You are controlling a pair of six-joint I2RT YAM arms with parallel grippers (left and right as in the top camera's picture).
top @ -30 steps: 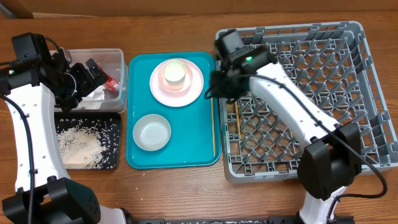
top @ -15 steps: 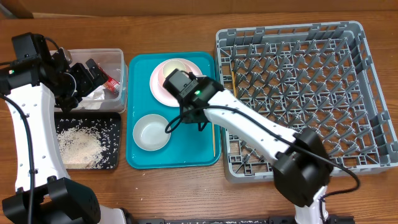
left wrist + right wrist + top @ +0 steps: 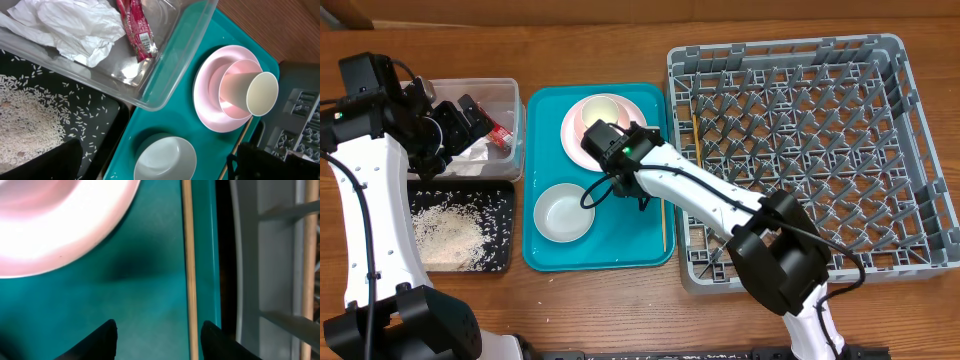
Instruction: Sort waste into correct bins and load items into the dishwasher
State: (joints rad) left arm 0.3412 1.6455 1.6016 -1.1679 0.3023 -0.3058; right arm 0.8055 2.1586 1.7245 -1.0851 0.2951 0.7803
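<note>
Since a second ago, the right arm has swung off the left edge of the dish rack and out over the teal tray; the left arm is unchanged. We note the right fingers spread apart and empty, low over the tray floor beside the pink plate. One chopstick lies on the tray along its right edge, inside the gap between the fingers and not pinched. A second chopstick rests in the rack's left column. The left fingers stand wide open and empty above the clear tub, which holds the napkin and the wrapper. Rice lies in the black tray just beside the tub. The cup sits on the plate, and a bowl sits on the teal tray. Everything rests on the desk.
</note>
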